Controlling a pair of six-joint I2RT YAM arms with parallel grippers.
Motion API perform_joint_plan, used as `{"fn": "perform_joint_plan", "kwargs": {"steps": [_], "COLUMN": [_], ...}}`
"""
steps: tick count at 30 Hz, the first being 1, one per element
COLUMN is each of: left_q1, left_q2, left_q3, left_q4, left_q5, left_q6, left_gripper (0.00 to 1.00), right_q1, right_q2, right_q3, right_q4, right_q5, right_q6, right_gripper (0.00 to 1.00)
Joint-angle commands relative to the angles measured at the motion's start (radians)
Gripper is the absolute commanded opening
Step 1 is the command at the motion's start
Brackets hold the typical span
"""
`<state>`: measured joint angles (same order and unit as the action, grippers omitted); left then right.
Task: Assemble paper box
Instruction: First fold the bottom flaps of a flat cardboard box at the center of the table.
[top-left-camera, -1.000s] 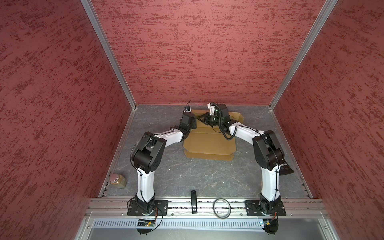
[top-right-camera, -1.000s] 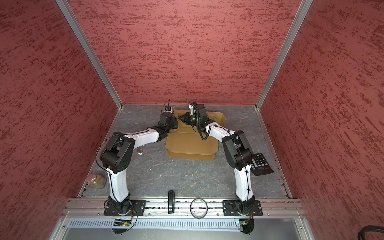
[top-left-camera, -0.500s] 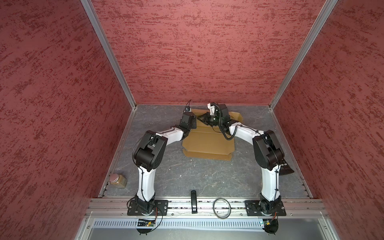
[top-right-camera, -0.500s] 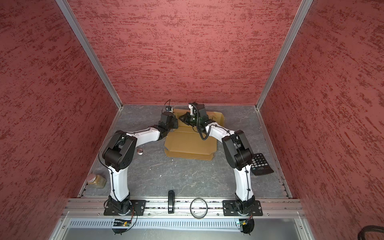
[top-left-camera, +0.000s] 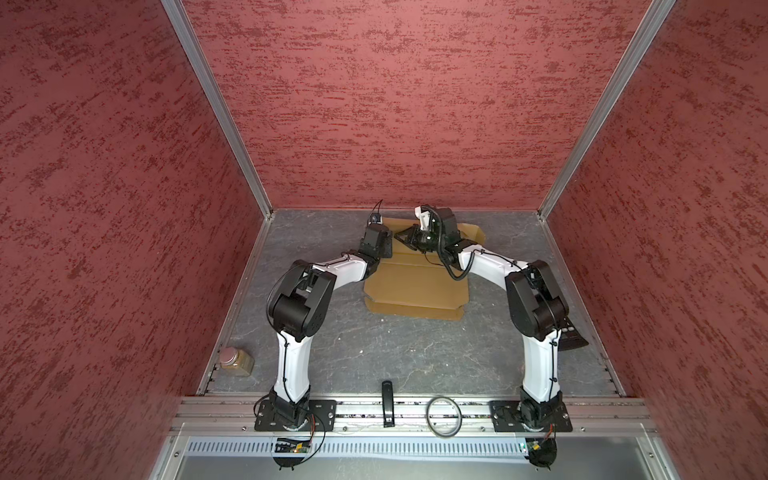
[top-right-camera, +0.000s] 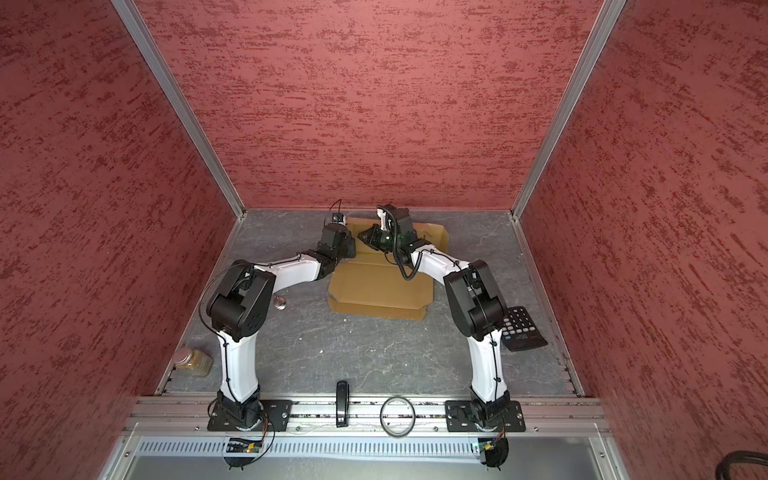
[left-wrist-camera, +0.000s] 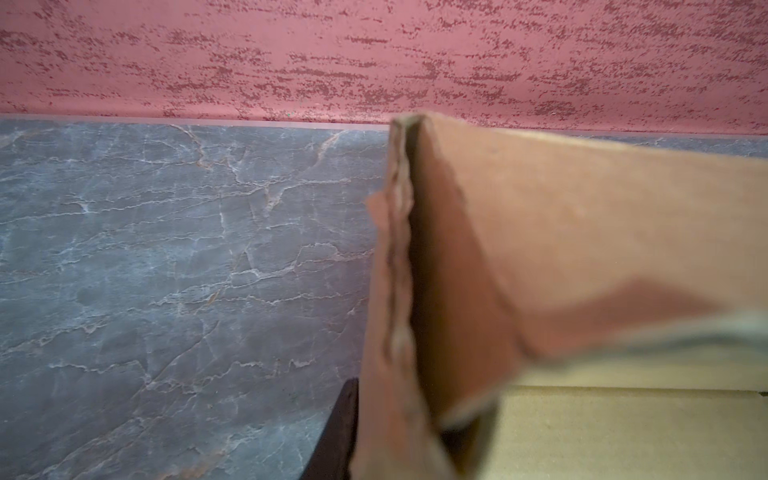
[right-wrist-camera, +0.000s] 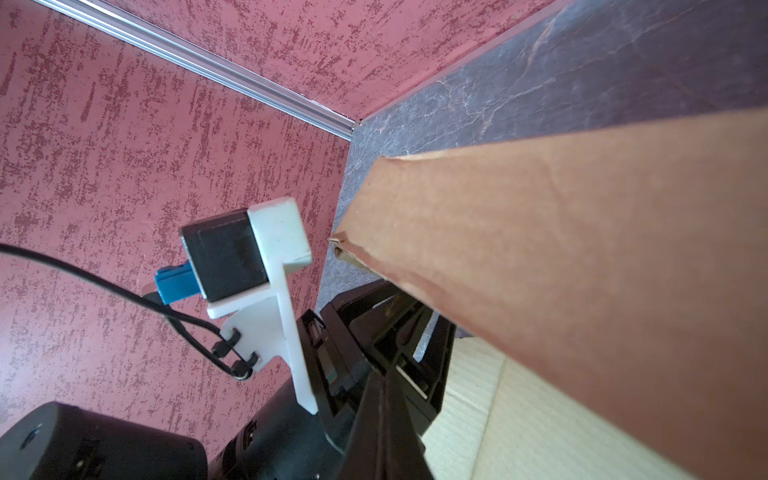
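Grey marbled tabletop (top-left-camera: 374, 353), closed in by 3 red textured walls (top-left-camera: 395, 104) w/ alu corner posts. Alu rail (top-left-camera: 353, 411) along the near edge carries both arm bases.

Counts: 2 arms (left arm (top-left-camera: 299, 299), right arm (top-left-camera: 536, 299)), 1 paper box, 1 jar, 1 calculator, 1 ring, 1 black bar-shaped item, 1 small round silvery thing (top-right-camera: 279, 302).

Paper box (top-left-camera: 415, 286) sits centre-back, between the arms. Main panel flat on the table, rear flap raised.

Left gripper (right-wrist-camera: 390, 320) is at the flap's left end. One finger (left-wrist-camera: 336, 432) is just beside the flap's outer face, other hidden; can't tell if clamped.

Right gripper (right-wrist-camera: 380, 386) has jaws fully closed, next to the raised flap; can't tell if cardboard is pinched.

Jar (top-left-camera: 236, 360) at near-left table edge. Calculator (top-right-camera: 519, 328) near the right edge, by the right arm. Ring (top-left-camera: 444, 415) + black bar-shaped item (top-left-camera: 387, 403) lie on the rail.

Calc key marks too small to read.
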<state>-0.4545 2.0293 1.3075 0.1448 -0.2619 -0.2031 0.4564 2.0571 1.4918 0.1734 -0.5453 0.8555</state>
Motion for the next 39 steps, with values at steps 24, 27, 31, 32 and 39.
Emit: {"fn": "perform_joint_plan", "kwargs": {"steps": [24, 27, 31, 32, 39], "left_q1": [0.002, 0.003, 0.003, 0.002, 0.003], "left_q2": [0.019, 0.017, 0.019, 0.019, 0.02], "left_q3": [-0.002, -0.004, -0.003, -0.003, -0.001], "left_q4": [0.019, 0.018, 0.016, 0.016, 0.016], "left_q5": [0.022, 0.026, 0.029, 0.029, 0.033], "left_q6": [0.012, 0.011, 0.011, 0.011, 0.01], "left_gripper": [0.19, 0.18, 0.19, 0.19, 0.19], "right_q1": [-0.011, -0.018, -0.025, -0.027, -0.033], "right_q2": [-0.073, -0.022, 0.03, 0.043, 0.101], "right_q3": [0.19, 0.282, 0.374, 0.393, 0.45], "right_q4": [-0.244, -0.327, -0.406, -0.425, -0.51], "right_q5": [0.149, 0.211, 0.283, 0.297, 0.388], "right_q6": [-0.195, -0.253, -0.304, -0.314, -0.375], "right_gripper": [0.1, 0.1, 0.09, 0.09, 0.07]}}
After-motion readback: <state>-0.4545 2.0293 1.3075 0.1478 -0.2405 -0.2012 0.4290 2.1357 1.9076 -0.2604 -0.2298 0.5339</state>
